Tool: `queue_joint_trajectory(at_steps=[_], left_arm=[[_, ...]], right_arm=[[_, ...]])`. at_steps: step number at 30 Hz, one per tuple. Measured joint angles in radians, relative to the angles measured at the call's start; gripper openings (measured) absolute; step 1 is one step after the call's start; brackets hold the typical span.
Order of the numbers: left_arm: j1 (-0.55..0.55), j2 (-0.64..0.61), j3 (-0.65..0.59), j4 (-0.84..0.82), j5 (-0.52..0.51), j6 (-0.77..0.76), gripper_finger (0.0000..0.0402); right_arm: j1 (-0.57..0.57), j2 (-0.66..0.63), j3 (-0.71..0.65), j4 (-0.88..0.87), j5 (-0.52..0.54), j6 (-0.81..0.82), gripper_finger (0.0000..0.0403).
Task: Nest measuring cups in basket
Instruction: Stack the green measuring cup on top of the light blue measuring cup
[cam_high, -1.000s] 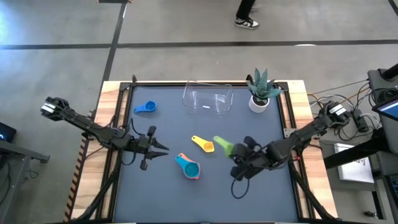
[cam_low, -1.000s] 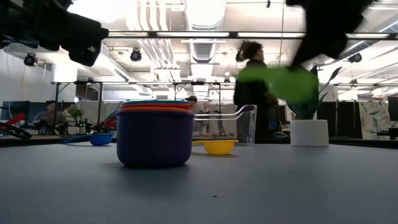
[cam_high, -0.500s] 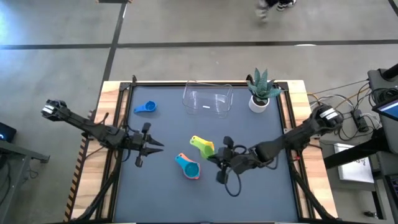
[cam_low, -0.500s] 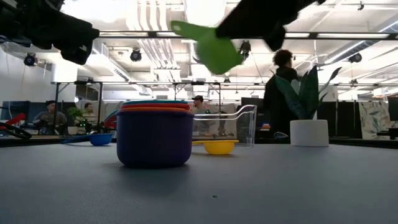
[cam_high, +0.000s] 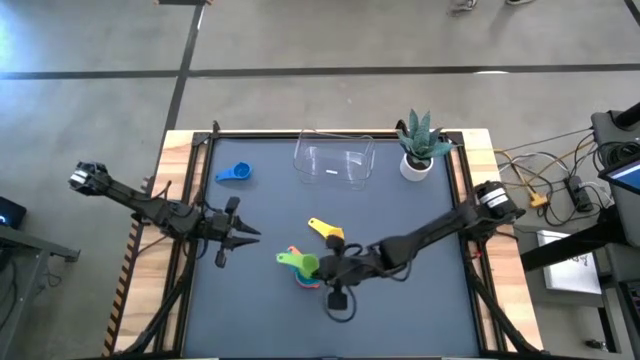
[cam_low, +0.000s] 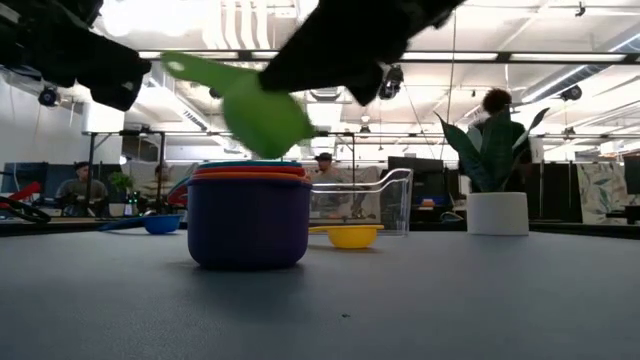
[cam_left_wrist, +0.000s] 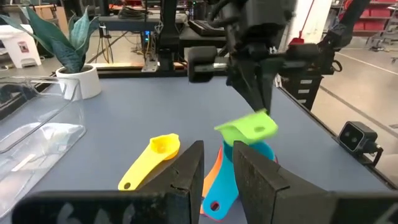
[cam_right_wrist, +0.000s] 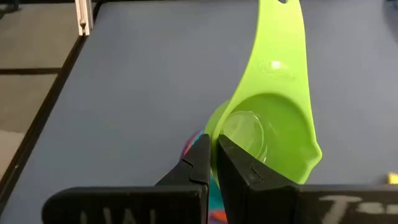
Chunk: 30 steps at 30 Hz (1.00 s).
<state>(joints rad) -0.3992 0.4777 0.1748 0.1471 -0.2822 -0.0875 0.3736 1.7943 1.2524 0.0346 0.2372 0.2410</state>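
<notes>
My right gripper is shut on the green measuring cup, which hangs in the air just above the nested stack. The stack has a purple outer cup, with orange, red and teal rims showing, and stands on its base near the table's middle. The yellow cup lies on the table just beyond it. A blue cup lies far left. The clear basket stands at the far edge. My left gripper hovers left of the stack, open by a narrow gap. My right gripper pinches the green cup by its bowl wall, on the side away from the handle. One finger is inside the bowl and one outside. It comes in slanting down from the table's right. The cup is lifted clear and tilted, its handle pointing up toward the left.
A white pot with a spiky green plant stands at the far right corner beside the basket. The table's raised frame borders the dark mat. People show in the room beyond. Open mat lies on the near side.
My right gripper carried the green cup toward the table's left, from right of the yellow cup, up over it, then down to just above the nested stack. The cup's handle still points left. The stack and the other cups stayed put.
</notes>
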Motion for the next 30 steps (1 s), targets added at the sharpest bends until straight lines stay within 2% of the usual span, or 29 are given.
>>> queue_joint_trajectory(at_steps=[5, 9, 18, 23, 30], left_arm=[[0.000, -0.006, -0.001, -0.001, 0.000, 0.000, 0.0068], [0.000, -0.008, -0.001, -0.002, 0.001, 0.000, 0.0068], [0.000, -0.008, -0.001, -0.008, 0.002, 0.000, 0.0068], [0.000, -0.008, -0.001, -0.008, 0.002, 0.000, 0.0068], [0.000, -0.008, -0.001, -0.008, 0.003, -0.030, 0.0068]], right_arm=[[-0.014, 0.089, 0.114, -0.102, -0.061, -0.025, 0.0009], [-0.025, 0.144, 0.174, -0.190, -0.063, -0.014, 0.0009], [-0.030, 0.169, 0.202, -0.221, -0.062, -0.013, 0.0019], [-0.030, 0.158, 0.202, -0.220, -0.062, -0.013, 0.0047], [-0.029, 0.147, 0.201, -0.253, -0.062, -0.028, 0.0109]])
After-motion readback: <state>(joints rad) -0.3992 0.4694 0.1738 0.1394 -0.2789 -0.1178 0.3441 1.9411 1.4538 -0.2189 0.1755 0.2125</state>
